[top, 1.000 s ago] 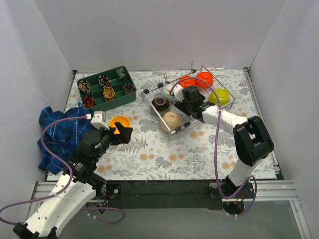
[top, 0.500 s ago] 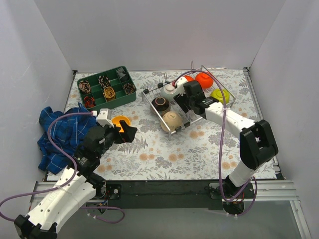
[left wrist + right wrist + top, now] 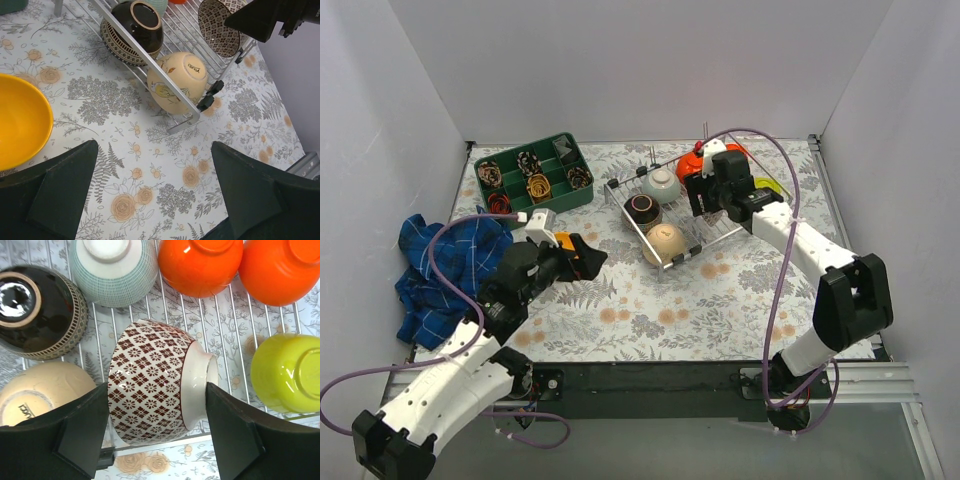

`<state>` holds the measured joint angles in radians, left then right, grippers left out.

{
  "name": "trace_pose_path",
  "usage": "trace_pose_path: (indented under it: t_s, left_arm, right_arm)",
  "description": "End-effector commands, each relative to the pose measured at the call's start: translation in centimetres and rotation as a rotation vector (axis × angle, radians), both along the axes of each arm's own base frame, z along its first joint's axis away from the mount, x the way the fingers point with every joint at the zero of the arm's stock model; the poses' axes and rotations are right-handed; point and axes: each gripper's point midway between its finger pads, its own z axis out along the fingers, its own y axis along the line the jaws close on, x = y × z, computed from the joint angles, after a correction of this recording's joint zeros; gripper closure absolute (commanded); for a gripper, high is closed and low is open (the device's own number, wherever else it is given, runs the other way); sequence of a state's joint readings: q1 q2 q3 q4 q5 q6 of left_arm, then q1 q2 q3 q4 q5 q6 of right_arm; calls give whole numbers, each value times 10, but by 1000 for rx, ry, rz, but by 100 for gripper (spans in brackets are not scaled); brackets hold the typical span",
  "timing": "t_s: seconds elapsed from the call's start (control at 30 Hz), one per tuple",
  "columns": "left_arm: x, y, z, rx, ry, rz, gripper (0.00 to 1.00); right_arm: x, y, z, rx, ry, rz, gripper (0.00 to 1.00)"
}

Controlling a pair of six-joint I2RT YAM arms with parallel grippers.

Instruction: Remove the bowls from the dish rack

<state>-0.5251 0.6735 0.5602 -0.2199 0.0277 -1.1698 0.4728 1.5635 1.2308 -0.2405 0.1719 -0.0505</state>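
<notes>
1. Hovering over the flowered table (image 3: pixel 165 165), the left gripper (image 3: pixel 160 200) is spread wide with nothing between its fingers. The orange-yellow bowl (image 3: pixel 20 120) sits upright on the table just outside its left finger, already out of the rack.
2. Ahead of that gripper is the near corner of the dish rack (image 3: pixel 182 22). The beige bowl (image 3: pixel 175 80) sits upside down by the front rail, and the dark brown bowl (image 3: pixel 135 25) is tipped just behind it.
3. Further on, the right gripper (image 3: pixel 157 427) is closed across the lattice bowl (image 3: pixel 155 385), which lies sideways with one finger at its rim and the other at its foot. It looks lifted slightly off the wires, though the wrist view does not settle that.
4. Beyond those fingertips, inside the rack, are the grey-green bowl (image 3: pixel 112 270) to the left and two red-orange bowls (image 3: pixel 200 265) ahead. The lime green bowl (image 3: pixel 287 372) lies off the right finger.
5. The step in hand, I judge, is carrying the lattice bowl out, with six more to follow. Next, the right arm needs to raise it over the wire side without clipping the lime green bowl, then set it on bare table.
</notes>
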Motion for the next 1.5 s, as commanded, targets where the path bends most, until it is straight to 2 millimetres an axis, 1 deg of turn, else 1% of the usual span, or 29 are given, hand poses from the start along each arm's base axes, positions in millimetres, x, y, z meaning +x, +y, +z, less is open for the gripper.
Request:
trace_pose_path:
  t_s: [0.0,0.17,0.23,0.27,0.37,0.4,0.43,0.47,0.5,0.53,0.6,0.63,0.67,0.7,0.73,0.77,0.87,0.9,1.0,1.03,1.07,1.13,1.17,1.23,1.3,1.33,1.37,1.43,1.47]
  left_arm:
    - [4,-14,36,-75,-54,-47,2]
    - [12,-25,41,-126,-44,-57,2]
    - [15,-29,48,-148,-55,-66,2]
    - [18,-32,46,-155,-37,-68,2]
    - [24,-39,53,-185,-42,-72,2]
    - [28,-42,49,-183,-26,-75,2]
    - [30,-44,54,-198,-37,-79,2]
    - [35,-49,52,-209,-26,-81,2]
    - [37,-51,55,-221,-26,-86,2]
    - [40,-54,59,-233,-36,-89,2]
    - [45,-61,54,-246,-10,-97,2]
    - [47,-64,59,-260,-22,-104,2]
    - [49,-66,60,-268,-20,-105,2]
    - [52,-69,56,-275,-1,-106,2]
    - [54,-72,62,-291,-12,-112,2]
    - [56,-75,61,-295,-7,-116,2]
    - [61,-86,61,-310,7,-129,2]
    - [63,-88,61,-313,11,-127,2]
    - [66,-97,54,-325,36,-133,2]
    - [66,-100,55,-340,37,-138,2]
    - [68,-104,50,-339,52,-138,2]
    - [69,-110,49,-347,54,-147,2]
    - [71,-114,42,-343,74,-151,4]
    - [71,-121,41,-346,83,-161,6]
    - [74,-124,35,-353,106,-155,12]
    - [76,-125,36,-361,103,-155,14]
    - [76,-127,36,-368,105,-158,19]
    - [76,-131,34,-387,119,-164,24]
    - [76,-133,33,-390,125,-169,30]
  right_arm:
    - [6,20,86,264,-129,16,99]
    - [-5,24,110,409,-114,31,99]
    - [-11,27,120,466,-112,41,99]
    - [-15,30,123,488,-107,53,99]
    - [-26,36,135,568,-92,79,99]
    - [-30,39,139,604,-81,82,99]
    - [-35,41,148,634,-94,95,99]
    - [-41,45,145,660,-69,115,99]
    - [-47,47,152,695,-68,126,99]
    - [-50,49,151,716,-66,136,99]
    - [-62,53,158,772,-52,163,99]
    - [-65,54,161,790,-52,176,99]
    - [-71,57,155,802,-22,193,99]
    - [-77,58,156,819,-12,201,99]
    - [-80,60,162,849,-15,214,99]
    - [-85,63,159,868,-1,234,99]
    - [-96,65,167,929,0,268,99]
    - [-101,65,162,941,14,270,99]
    - [-110,69,159,985,57,290,99]
    - [-112,70,158,996,67,295,99]
    - [-115,70,158,1016,82,298,99]
    - [-118,71,155,1025,94,302,99]
    - [-121,72,154,1029,105,309,99]
    - [-123,72,153,1043,112,308,99]
    - [-126,72,152,1058,128,311,99]
    - [-128,73,151,1063,134,320,99]
    - [-128,74,149,1068,141,320,99]
    - [-131,75,151,1091,152,332,99]
    - [-132,76,148,1097,164,329,99]
